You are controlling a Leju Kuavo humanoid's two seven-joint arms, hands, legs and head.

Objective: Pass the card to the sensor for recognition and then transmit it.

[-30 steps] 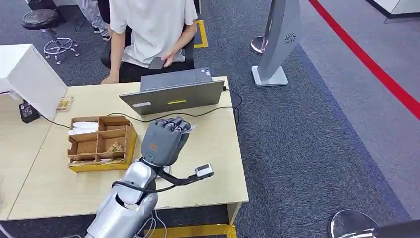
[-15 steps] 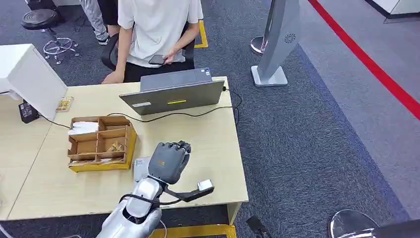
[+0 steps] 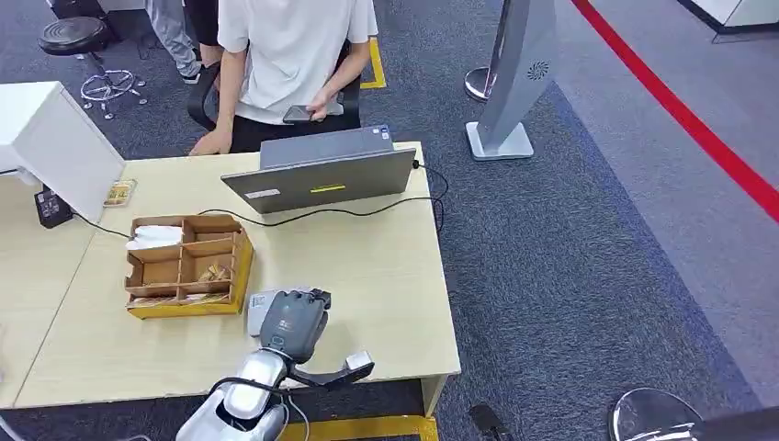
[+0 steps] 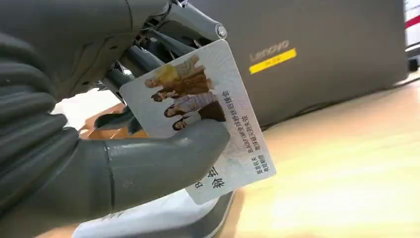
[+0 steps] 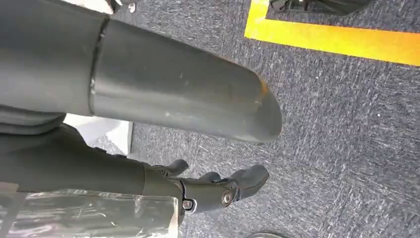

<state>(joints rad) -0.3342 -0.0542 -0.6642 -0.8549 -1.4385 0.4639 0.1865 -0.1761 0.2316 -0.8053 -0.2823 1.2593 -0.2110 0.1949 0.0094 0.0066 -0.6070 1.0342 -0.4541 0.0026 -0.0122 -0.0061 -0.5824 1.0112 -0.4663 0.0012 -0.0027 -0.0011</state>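
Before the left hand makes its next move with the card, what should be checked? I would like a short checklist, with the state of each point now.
1. Card held by the left hand: ok, the thumb presses on its printed face.
2. Card over the grey reader on the table: ok, the hand is above it, beside the cardboard organizer.
3. Card touching the reader: cannot tell.
4. Way forward: not ok for a straight push, the laptop stands ahead.
5. Person ready to receive: cannot tell, one hand holds a phone.
6. Right hand out of the way: ok, it hangs over the carpet.
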